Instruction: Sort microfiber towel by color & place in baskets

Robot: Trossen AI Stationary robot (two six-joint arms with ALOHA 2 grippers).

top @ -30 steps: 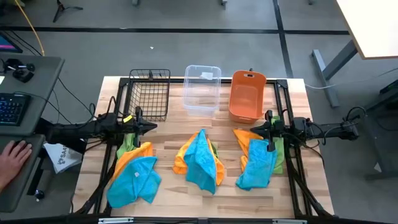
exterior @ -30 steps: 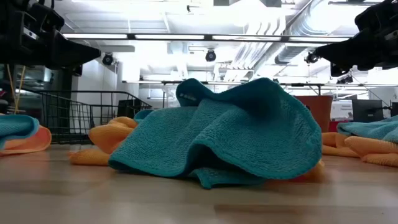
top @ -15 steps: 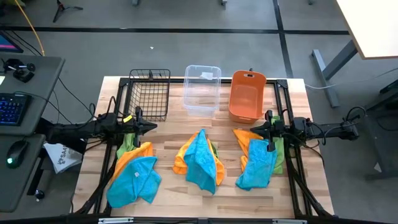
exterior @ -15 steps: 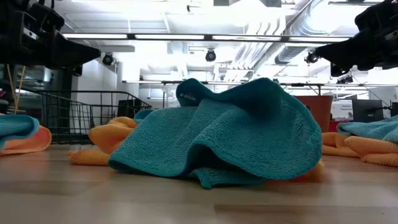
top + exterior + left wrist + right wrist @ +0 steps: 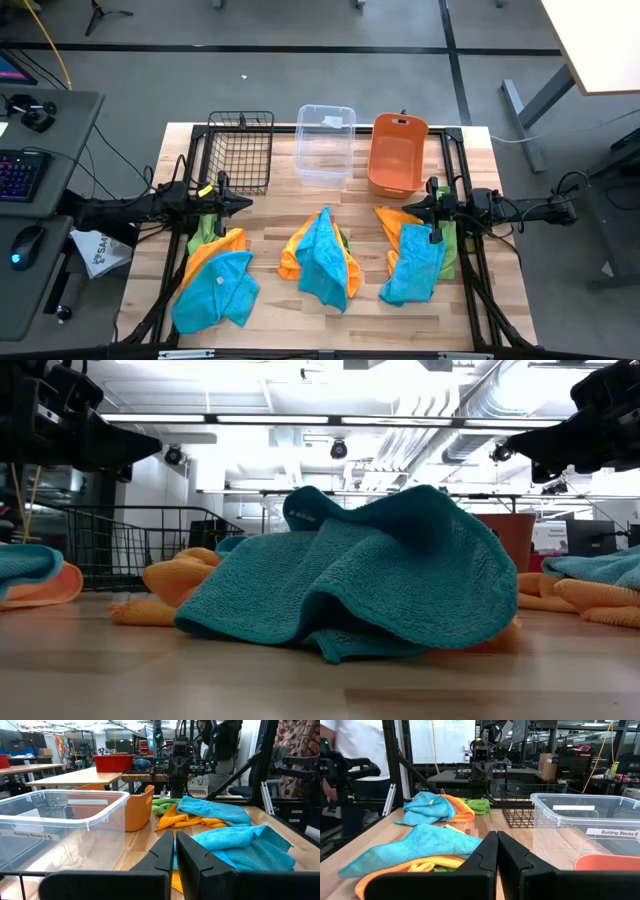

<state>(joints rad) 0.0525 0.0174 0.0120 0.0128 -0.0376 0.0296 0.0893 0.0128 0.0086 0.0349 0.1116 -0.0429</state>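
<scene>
Three heaps of cloths lie on the table, each with turquoise on top of orange and a bit of lime green: left heap [image 5: 215, 282], middle heap [image 5: 322, 256], right heap [image 5: 413, 258]. At the far edge stand the black wire basket [image 5: 240, 150], the clear tub [image 5: 324, 143] and the orange bin [image 5: 396, 153]. My left gripper [image 5: 247, 203] hovers shut above the table by the left heap. My right gripper [image 5: 408, 207] hovers shut by the right heap. Both hold nothing.
Black frame rails [image 5: 478, 270] run along both table sides. Bare wood [image 5: 310, 200] lies between the heaps and the containers. A desk with keyboard and mouse [image 5: 28, 240] stands left of the table. A person [image 5: 355, 750] stands beyond the table in the right wrist view.
Both arms and the cloths have stayed still. A person's hand that rested on the desk left of the table has gone from view.
</scene>
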